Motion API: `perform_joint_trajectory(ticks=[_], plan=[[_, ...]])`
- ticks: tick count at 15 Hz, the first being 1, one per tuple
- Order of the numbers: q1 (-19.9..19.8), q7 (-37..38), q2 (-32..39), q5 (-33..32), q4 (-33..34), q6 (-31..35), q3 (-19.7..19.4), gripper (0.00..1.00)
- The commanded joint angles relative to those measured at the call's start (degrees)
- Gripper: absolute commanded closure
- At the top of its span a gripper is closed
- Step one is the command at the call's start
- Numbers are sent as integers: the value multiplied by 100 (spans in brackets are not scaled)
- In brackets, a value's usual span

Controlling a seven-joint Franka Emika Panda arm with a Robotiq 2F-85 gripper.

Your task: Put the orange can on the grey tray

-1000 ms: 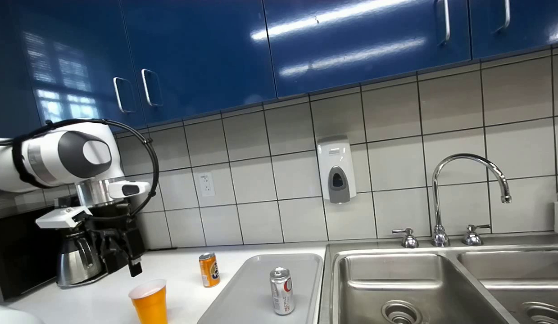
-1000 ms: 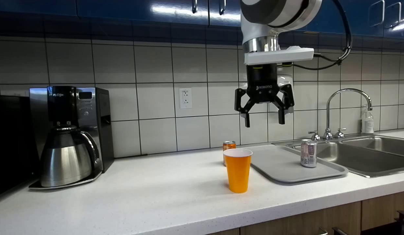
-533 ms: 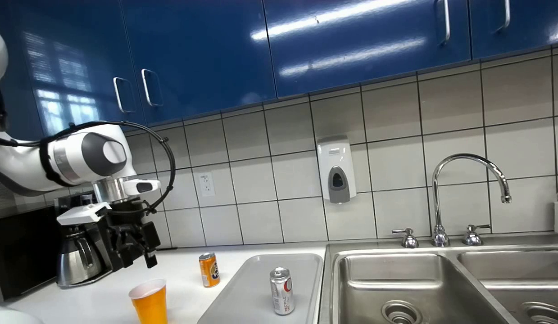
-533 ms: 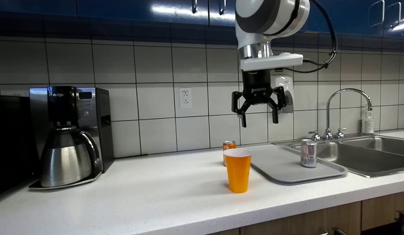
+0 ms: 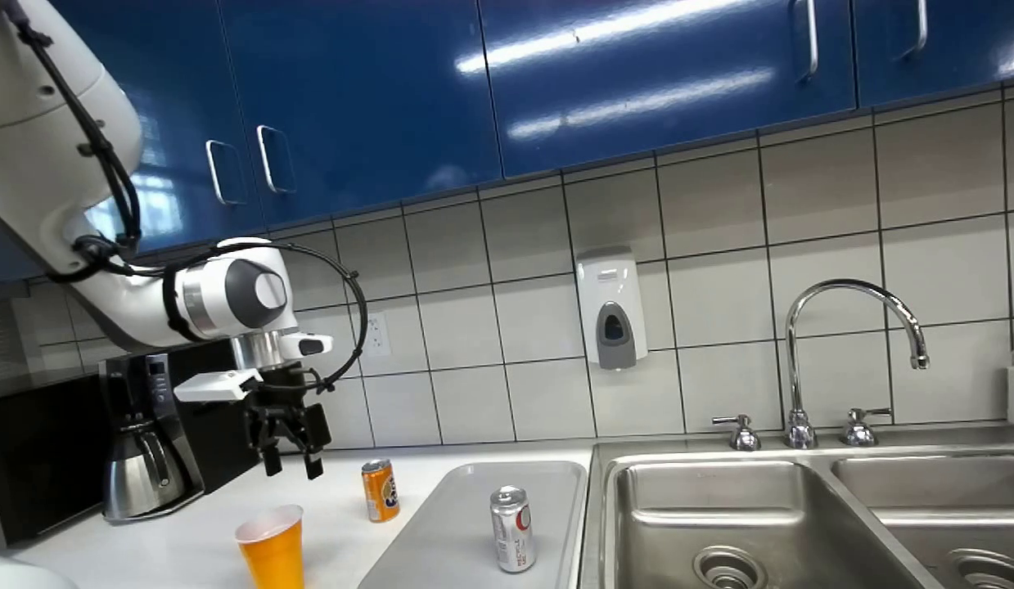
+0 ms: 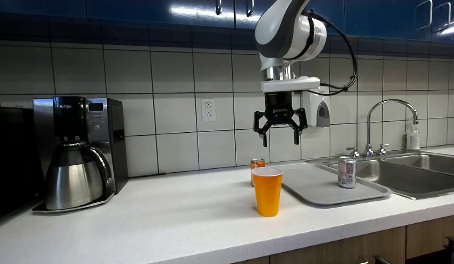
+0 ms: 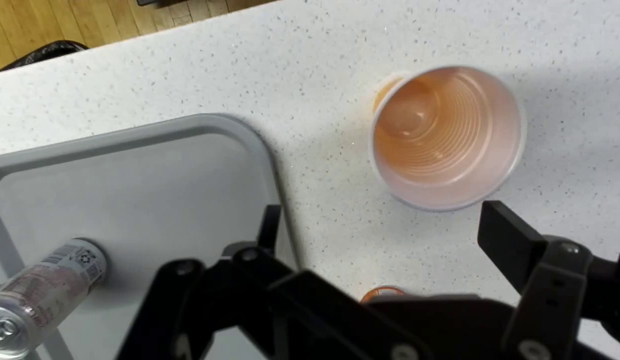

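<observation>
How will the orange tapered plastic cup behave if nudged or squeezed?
The orange tapered plastic cup is probably light: the wrist view sees inside, and it looks empty. Likely tips if pushed high up, since it stands upright on a base narrower than its mouth. Its thin-looking sides may flex if the black two-fingered pincer squeezes hard.

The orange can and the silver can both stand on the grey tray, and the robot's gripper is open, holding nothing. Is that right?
Not quite: the orange can is not on the grey tray. An exterior view shows it standing on the white counter, beside the tray. The silver can does stand on the tray, and the gripper is open, holding nothing.
</observation>
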Motion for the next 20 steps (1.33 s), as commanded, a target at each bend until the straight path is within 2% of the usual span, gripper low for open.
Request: perform_joint_trajectory(ticks=[1, 10, 20], plan=[[23, -172, 779, -53, 753, -53, -194, 0], [156, -614, 2014, -85, 2071, -285, -573, 0], [210, -1462, 2827, -309, 3315, -961, -797, 0]])
